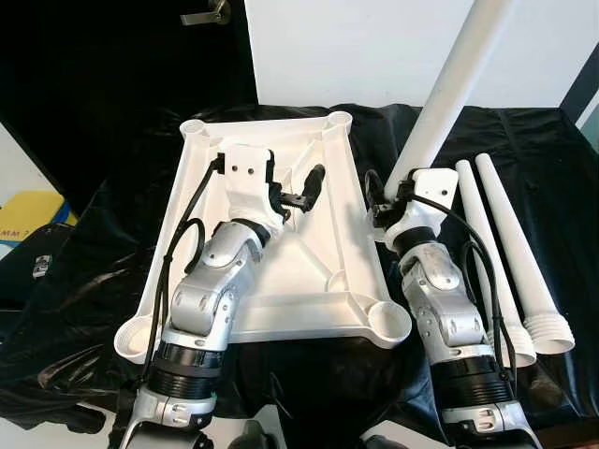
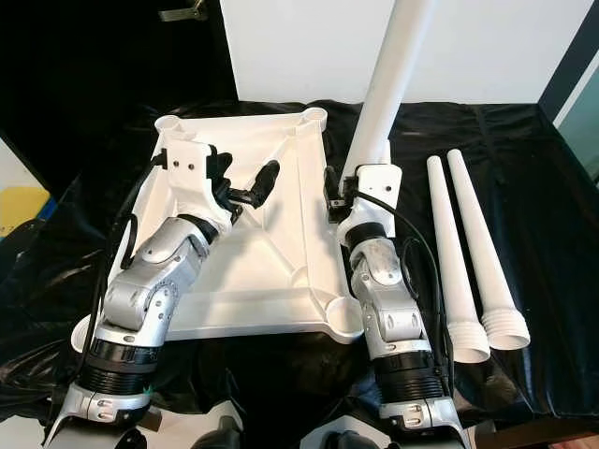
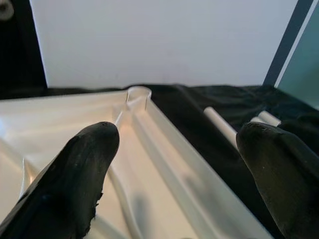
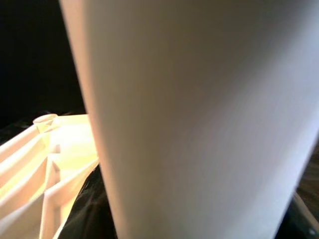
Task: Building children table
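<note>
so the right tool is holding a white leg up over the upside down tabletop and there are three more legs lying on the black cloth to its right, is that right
Yes. The right tool does hold a white leg up beside the upside-down tabletop, and three legs lie on the black cloth to its right: one leg and another beside it, and a third mostly hidden behind the right arm. The left eye and left wrist views show this.

White tabletop (image 1: 318, 271) & legs (image 1: 510, 253), black cloth (image 1: 94, 243), blk fingers (image 3: 79, 169).
</note>
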### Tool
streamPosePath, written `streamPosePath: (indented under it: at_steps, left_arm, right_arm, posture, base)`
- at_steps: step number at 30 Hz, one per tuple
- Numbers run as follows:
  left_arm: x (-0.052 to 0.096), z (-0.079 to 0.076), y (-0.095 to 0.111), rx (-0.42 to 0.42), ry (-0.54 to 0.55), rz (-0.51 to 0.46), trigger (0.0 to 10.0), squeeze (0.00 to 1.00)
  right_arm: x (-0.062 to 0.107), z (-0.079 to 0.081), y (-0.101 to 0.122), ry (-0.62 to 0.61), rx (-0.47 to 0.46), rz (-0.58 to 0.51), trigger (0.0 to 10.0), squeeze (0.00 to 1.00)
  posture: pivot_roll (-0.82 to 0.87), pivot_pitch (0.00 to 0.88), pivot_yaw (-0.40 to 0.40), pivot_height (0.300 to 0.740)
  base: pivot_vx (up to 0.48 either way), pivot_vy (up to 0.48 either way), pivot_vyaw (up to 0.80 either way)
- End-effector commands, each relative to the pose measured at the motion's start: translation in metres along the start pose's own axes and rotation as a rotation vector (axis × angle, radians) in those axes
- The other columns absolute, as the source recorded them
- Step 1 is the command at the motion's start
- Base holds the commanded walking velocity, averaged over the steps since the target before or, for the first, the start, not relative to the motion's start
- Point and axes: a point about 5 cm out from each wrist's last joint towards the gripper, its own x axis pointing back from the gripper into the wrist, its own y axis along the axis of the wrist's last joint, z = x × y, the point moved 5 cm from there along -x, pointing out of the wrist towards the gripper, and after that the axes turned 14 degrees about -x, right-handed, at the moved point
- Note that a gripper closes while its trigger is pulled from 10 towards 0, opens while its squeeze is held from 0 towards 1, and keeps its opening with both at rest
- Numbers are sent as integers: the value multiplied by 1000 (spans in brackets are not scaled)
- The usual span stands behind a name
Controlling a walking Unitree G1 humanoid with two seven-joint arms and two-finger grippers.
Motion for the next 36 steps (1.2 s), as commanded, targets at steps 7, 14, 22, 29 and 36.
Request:
streamPosePath:
  at_steps: [7,14,22,29,36]
  left_arm:
    - [4,2,-7,-5,-4,32,10000,0]
    - [4,1,-8,-7,-8,40,10000,0]
    - [5,0,-9,-5,-11,42,10000,0]
    - [5,-2,-10,-9,-19,42,10000,0]
    - [5,-9,-10,-40,-50,34,10000,0]
  right_arm:
    - [4,1,3,14,25,-25,10000,0]
    - [7,-1,-1,15,41,-15,10000,0]
    - [8,-1,-2,18,49,-10,10000,0]
    - [7,1,-5,31,65,-3,10000,0]
    - [6,-1,-7,25,69,8,10000,0]
  posture:
    - [-20,73,24,740]
    - [-19,69,21,740]
    - [-14,60,15,740]
    - [-13,48,6,740]
    - [-17,37,2,740]
  base:
    - [0,378,0]
    - [0,406,0]
    - [0,404,0]
    - [0,289,0]
    - [0,0,0]
